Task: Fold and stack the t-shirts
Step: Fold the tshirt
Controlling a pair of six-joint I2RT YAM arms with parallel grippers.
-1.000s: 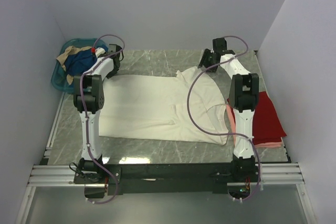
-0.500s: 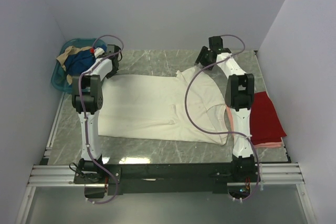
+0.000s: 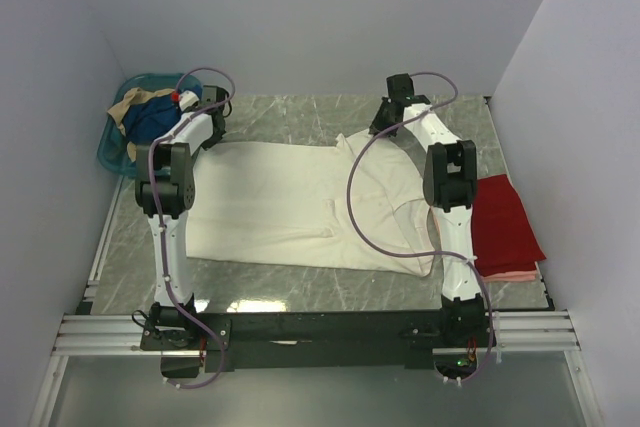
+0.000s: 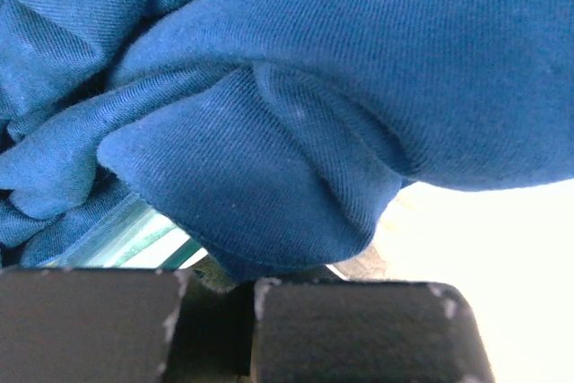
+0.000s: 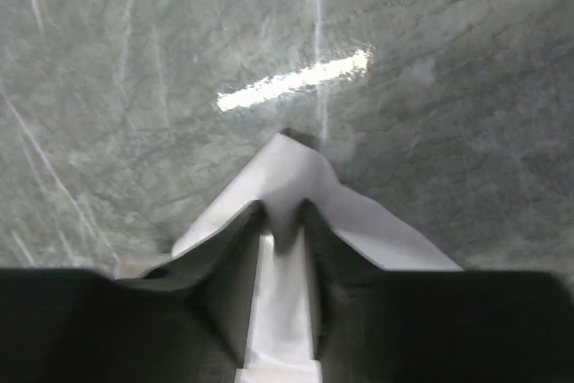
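Right fingers (image 5: 238, 257) shifted left, pinching cream tee (image 3: 290, 202).

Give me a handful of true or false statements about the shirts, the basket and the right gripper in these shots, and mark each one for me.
1. The right gripper is shut on a raised peak of the large cream-white cloth t-shirt. True.
2. The folded red cloth t-shirt lies inside the teal plastic basket. False: it lies on the pink t-shirt at the right side of the grey marbled table.
3. The basket holds a crumpled dark blue cloth. True.
4. The cream-white t-shirt is folded into a small square. False: it lies spread out across the table.
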